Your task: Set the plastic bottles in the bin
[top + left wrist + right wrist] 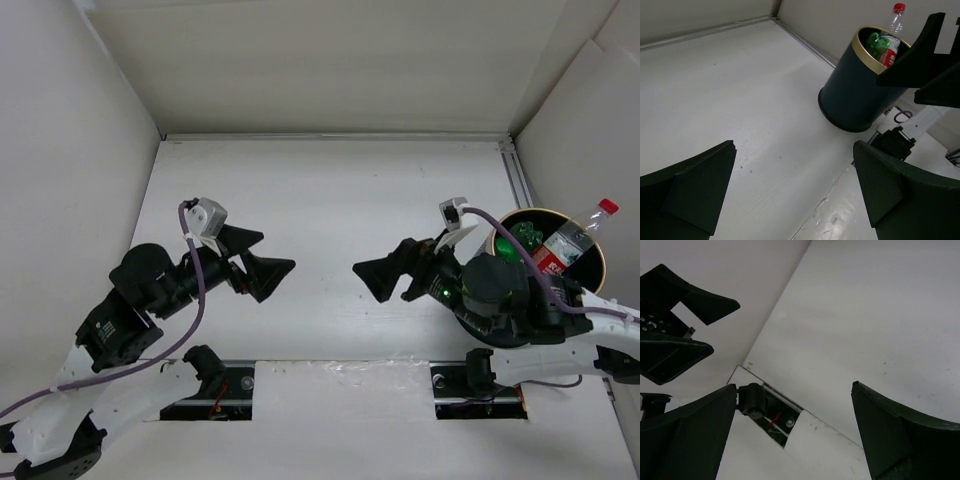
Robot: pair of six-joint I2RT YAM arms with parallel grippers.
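Observation:
The bin (592, 283) is a dark round bucket with a tan rim at the right of the table, partly hidden by my right arm; it also shows in the left wrist view (855, 95). Inside it stand a red-cap, red-label bottle (570, 243) sticking out above the rim and a green bottle (525, 240); both show in the left wrist view, the red-cap one (892, 30) and the green one (877, 44). My left gripper (268, 258) is open and empty over mid table. My right gripper (385, 270) is open and empty, facing it.
White walls enclose the table on the left, back and right. Two cut-outs (205, 385) in the near table edge hold the arm bases. A metal rail (520, 180) runs along the right wall.

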